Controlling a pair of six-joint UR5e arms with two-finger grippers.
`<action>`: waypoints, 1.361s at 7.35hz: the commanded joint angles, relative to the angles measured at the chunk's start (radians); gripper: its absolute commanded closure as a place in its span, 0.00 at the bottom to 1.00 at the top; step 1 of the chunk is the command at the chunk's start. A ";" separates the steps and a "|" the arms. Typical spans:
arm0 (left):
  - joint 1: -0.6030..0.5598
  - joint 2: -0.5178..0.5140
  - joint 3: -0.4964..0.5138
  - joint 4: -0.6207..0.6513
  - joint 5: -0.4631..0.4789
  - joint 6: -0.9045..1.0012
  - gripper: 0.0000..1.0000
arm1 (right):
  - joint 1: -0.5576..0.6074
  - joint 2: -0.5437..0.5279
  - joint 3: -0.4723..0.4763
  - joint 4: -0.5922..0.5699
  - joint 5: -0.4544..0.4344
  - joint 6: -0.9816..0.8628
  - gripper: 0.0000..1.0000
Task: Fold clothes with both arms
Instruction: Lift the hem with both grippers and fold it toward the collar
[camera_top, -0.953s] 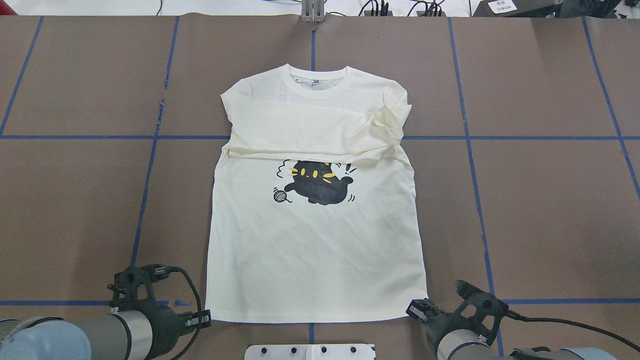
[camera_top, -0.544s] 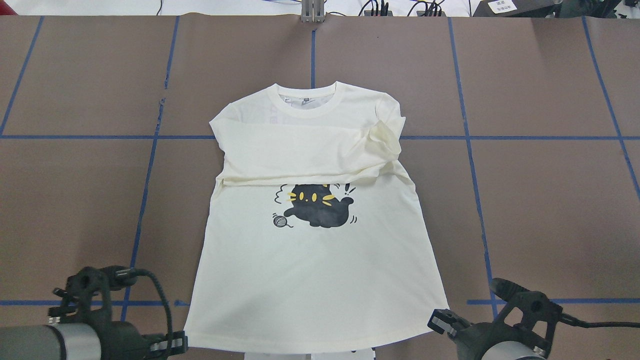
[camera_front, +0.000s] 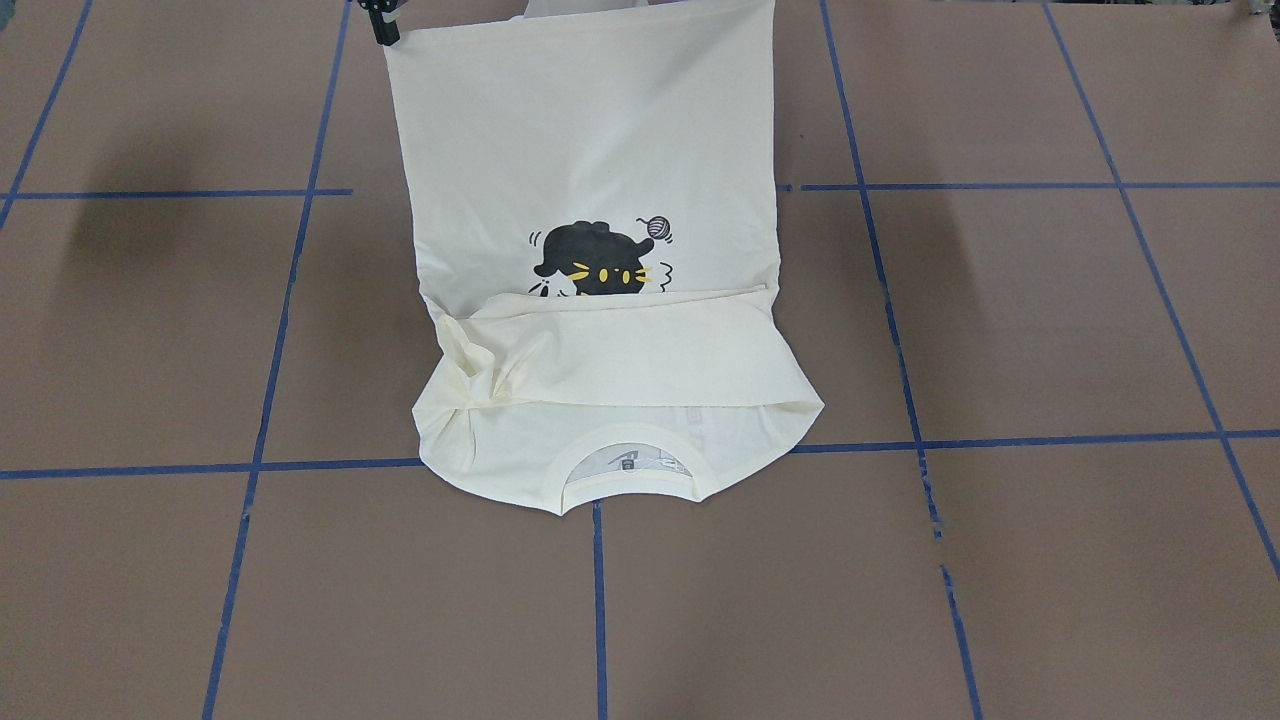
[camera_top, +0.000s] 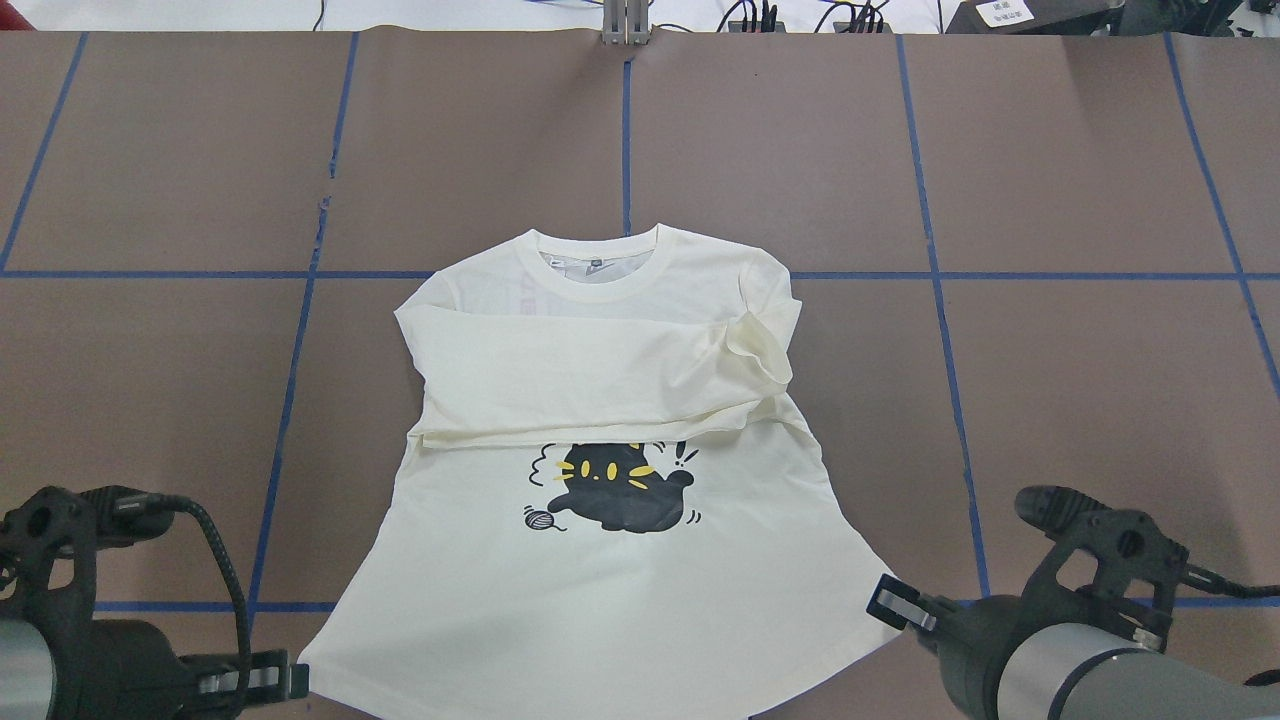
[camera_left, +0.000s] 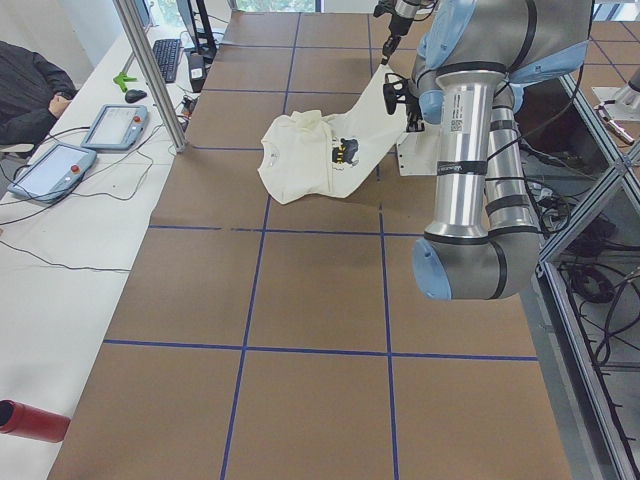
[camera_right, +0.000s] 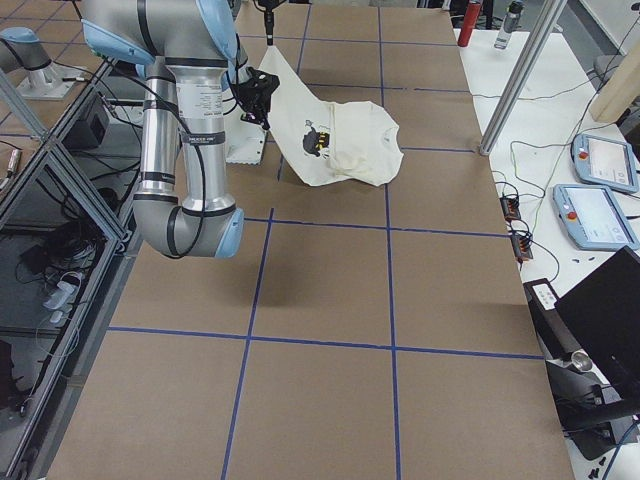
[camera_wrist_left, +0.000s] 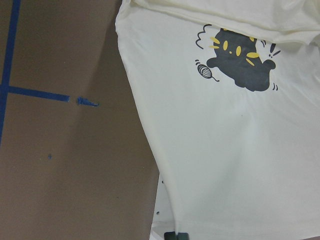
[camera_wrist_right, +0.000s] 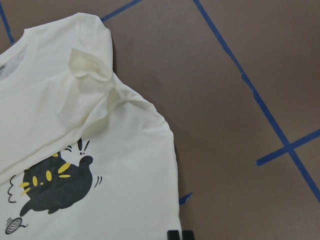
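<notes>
L arm (camera_left: 470, 150) and R arm (camera_right: 190, 130) are holding the T-shirt (camera_top: 600, 610) up by its hem, 1 corner each. L gripper (camera_top: 292, 684) is pinching the hem corner on the overhead view's left, closed on the fabric. Its wrist cam is showing a black fingertip (camera_wrist_left: 178, 235) right at the hem edge. R gripper (camera_top: 893, 606) is doing the same w/ the other corner, clamped on the cloth, and is showing at the top-left of the front view. The hem end is hanging raised off the table (camera_top: 1100, 380), stretched btw the 2 grippers, while the neck end is lying flat on the brown surface. Ribbed neck (camera_top: 597, 266) is pointing away from the robot, sitting across a blue tape line (camera_top: 150, 273) approx mid-table. Print side is facing up: black cat print (camera_top: 615, 488) w/ yellow eyes and a small yarn ball beside it. Both sleeves (camera_top: 590, 365) are lying folded across the chest in a band on the neck side of the cat, partly covering its top. The band's end on the R side is bunching into a puckered lump (camera_top: 762, 345). In the L side view a person's dark sleeve (camera_left: 30, 90) is resting at a bench beside the table, near a handheld screen (camera_left: 45, 170).
</notes>
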 joint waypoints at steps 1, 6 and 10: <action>-0.184 -0.072 0.094 0.006 -0.028 0.200 1.00 | 0.186 0.118 -0.094 -0.006 0.073 -0.136 1.00; -0.515 -0.362 0.484 0.067 -0.060 0.495 1.00 | 0.580 0.250 -0.589 0.354 0.279 -0.371 1.00; -0.530 -0.415 0.913 -0.258 -0.044 0.515 1.00 | 0.653 0.305 -0.942 0.615 0.279 -0.440 1.00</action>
